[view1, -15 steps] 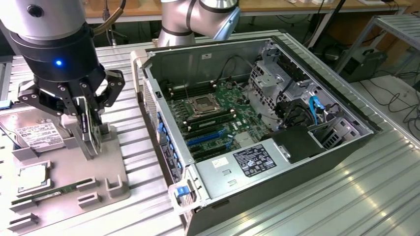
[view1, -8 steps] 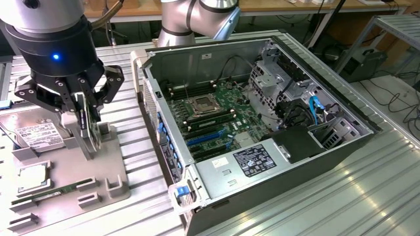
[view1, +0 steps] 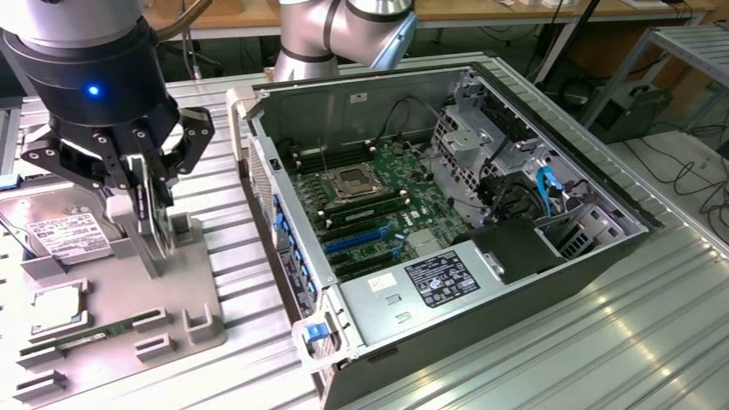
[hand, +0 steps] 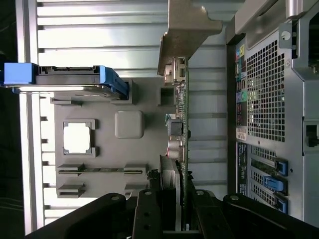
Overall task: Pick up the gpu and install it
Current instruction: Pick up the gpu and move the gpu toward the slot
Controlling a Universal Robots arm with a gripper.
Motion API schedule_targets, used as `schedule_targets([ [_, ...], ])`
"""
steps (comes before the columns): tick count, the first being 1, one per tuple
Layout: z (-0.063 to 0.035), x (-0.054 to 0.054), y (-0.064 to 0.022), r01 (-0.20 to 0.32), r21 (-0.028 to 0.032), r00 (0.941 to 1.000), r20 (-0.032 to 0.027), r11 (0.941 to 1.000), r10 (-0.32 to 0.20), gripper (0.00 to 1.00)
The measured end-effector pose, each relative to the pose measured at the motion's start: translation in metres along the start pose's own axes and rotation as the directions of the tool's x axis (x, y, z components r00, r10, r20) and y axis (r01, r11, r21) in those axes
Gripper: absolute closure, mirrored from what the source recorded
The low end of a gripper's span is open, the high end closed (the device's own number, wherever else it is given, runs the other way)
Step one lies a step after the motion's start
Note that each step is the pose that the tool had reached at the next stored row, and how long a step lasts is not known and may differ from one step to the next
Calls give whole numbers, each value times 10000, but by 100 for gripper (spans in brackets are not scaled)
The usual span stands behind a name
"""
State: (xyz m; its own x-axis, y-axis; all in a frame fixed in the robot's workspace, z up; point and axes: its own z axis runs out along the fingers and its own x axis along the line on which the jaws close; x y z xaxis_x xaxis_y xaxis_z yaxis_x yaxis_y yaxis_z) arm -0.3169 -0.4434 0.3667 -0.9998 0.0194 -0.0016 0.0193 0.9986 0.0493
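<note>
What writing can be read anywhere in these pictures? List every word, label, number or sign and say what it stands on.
No text can be read outright.
White label on the hard drive: printed lines, too small to read.
Dark label on the power supply: too small to read.
Coloured sticker strip on the rear of the computer case: blurred, unreadable.
The gpu: no legible print.

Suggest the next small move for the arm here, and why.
Probably a short straight lift: the gripper is clamped on the gpu, which hangs edge-on low over the gray tray, beside the open case. Raising it first should clear the tray's holders before any sideways travel.
</note>
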Motion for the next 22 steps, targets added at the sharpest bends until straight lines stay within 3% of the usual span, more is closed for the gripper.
schedule_targets([
  [11,-129,0,6,0,-177,10000,-3,9998,0,72],
  [16,-175,-1,5,-1,-317,10000,-7,9995,1,72],
  [22,-284,-1,10,-2,-365,10000,-7,9993,1,72],
])
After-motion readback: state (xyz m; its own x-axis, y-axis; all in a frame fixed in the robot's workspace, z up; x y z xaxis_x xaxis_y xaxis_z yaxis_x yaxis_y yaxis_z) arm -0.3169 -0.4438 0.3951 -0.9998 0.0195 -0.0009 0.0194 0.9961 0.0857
